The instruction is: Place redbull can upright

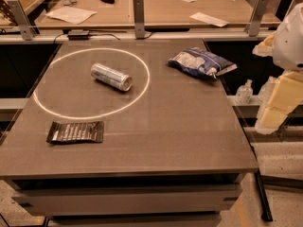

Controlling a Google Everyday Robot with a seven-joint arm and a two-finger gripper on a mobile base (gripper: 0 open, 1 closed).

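Note:
The redbull can [111, 76] lies on its side on the brown table [156, 126], inside a light ring at the table's back left. Its shiny top faces right and toward the front. My gripper [278, 103] is off the table's right edge, at the end of the white and cream arm [289, 41], well to the right of the can and touching nothing.
A blue-white snack bag [200, 62] lies at the back right of the table. A flat black packet [75, 132] lies at the front left. A desk with papers [71, 14] stands behind a rail with posts [138, 17]. A clear bottle [244, 92] stands below on the right.

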